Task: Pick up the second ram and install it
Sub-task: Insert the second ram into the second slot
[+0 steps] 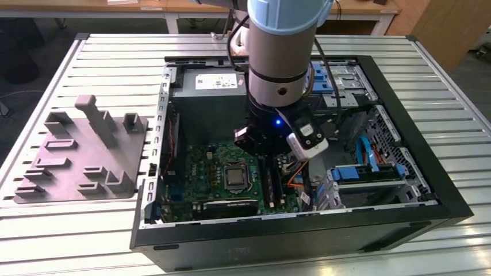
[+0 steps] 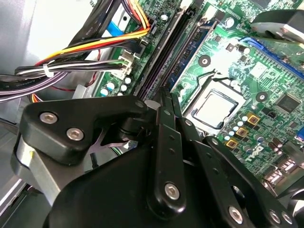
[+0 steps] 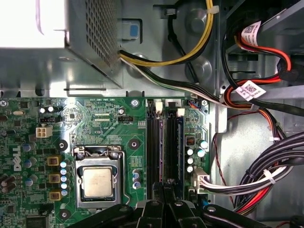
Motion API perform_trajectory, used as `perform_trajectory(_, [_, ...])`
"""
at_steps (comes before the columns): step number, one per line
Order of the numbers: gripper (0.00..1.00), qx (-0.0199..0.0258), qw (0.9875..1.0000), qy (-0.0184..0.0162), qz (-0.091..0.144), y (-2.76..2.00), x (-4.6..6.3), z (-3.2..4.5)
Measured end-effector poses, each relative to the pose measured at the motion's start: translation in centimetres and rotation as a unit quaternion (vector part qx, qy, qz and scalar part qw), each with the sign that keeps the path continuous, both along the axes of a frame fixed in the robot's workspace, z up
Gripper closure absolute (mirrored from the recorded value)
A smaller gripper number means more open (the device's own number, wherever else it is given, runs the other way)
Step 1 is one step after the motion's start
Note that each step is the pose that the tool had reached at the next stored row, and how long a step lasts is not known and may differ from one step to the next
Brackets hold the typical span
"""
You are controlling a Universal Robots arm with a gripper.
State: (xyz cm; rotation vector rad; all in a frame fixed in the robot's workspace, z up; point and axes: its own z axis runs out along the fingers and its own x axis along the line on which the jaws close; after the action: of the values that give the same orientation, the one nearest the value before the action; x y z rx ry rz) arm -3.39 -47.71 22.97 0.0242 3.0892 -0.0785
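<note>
Inside the case (image 1: 307, 230) the fingers (image 2: 162, 108) sit pressed together above one end of the ram (image 3: 161, 147); it stands edge-on in a slot beside the CPU socket (image 3: 97, 183); contact unclear.

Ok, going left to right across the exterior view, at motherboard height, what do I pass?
grey moulded plate → CPU socket → memory slots → orange cables → blue-tabbed drive bracket → case's right wall
</note>
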Motion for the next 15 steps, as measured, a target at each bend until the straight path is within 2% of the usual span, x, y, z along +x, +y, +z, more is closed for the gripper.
perform_trajectory(15, [0.89, -0.0001, 1.0000, 0.0000, 0.000, -0.01, -0.09, -0.19])
